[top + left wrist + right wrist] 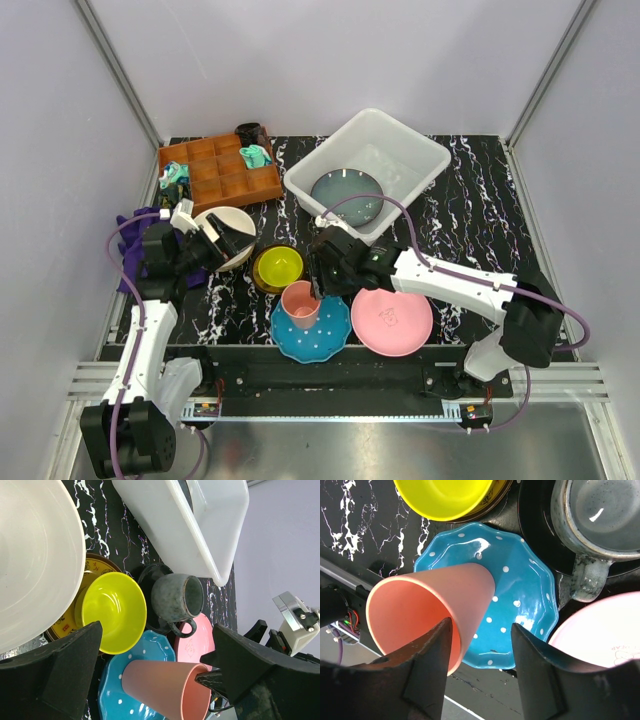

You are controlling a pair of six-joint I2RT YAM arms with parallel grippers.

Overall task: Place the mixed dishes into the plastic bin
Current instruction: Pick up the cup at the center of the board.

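A pink cup (300,303) stands on the blue white-dotted plate (325,338) at the table's near edge. My right gripper (482,635) is open and straddles the cup's (435,600) wall: one finger is inside the rim, the other outside with a gap to the wall. My left gripper (215,238) hangs open over the cream bowl (232,218), holding nothing. The small yellow bowl (278,266) sits between them and the pink plate (392,320) lies to the right. The grey mug (597,515) rests on the black saucer (540,545). The plastic bin (400,140) holds a grey-blue plate (347,195).
A brown wooden compartment tray (220,170) stands at the back left, next to the bin. A purple cloth (135,235) lies at the table's left edge behind my left arm. The yellow bowl sits on a dark patterned dish (97,565).
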